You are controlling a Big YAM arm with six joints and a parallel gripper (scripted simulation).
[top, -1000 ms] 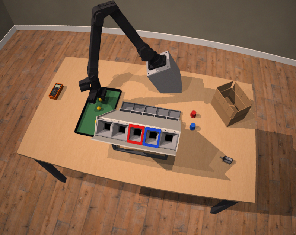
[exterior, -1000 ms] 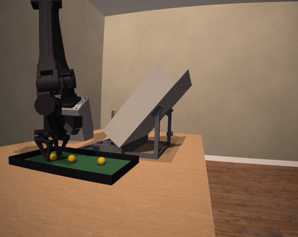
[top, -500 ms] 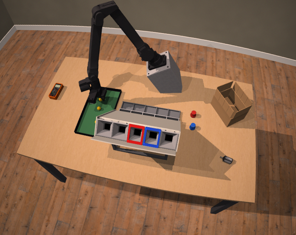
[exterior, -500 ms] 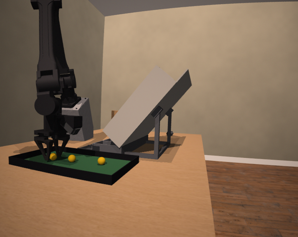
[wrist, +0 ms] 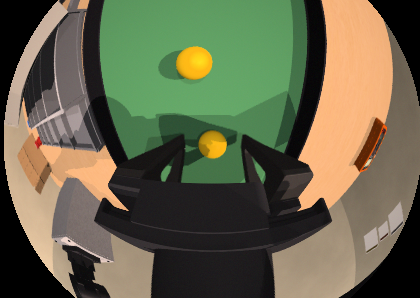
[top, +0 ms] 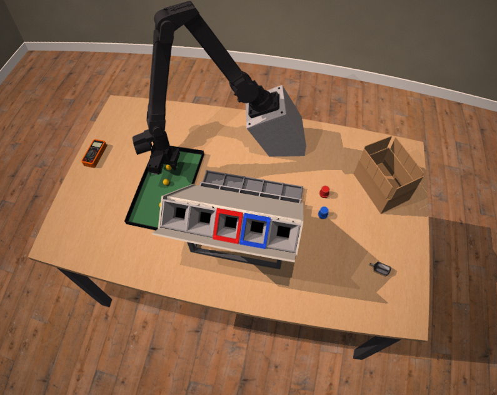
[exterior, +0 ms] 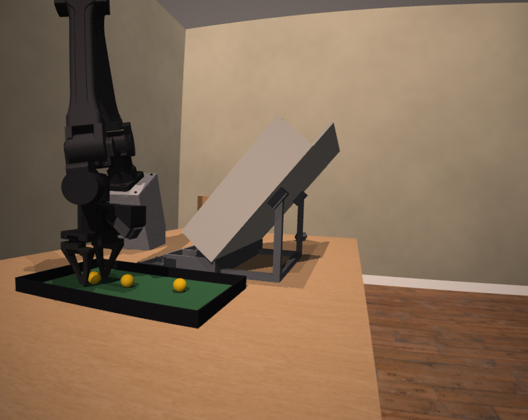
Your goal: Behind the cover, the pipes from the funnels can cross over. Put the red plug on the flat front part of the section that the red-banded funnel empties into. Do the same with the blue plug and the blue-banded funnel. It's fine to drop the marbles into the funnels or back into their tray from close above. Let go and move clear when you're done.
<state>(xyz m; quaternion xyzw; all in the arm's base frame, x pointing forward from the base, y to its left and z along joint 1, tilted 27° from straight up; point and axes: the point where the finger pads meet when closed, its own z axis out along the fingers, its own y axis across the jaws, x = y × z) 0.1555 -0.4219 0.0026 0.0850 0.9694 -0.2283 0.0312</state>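
My gripper is open, fingers down in the green tray. One yellow marble lies between the fingers, with gaps on both sides. A second marble and a third marble lie farther along. The red plug and blue plug stand right of the funnel rack. The red-banded funnel is in the middle, the blue-banded funnel right of it. The cover hides the pipes.
Five grey sections sit in a row at the rack's foot, beside the tray. A cardboard box stands at the right, an orange multimeter at the left. A small grey object lies front right.
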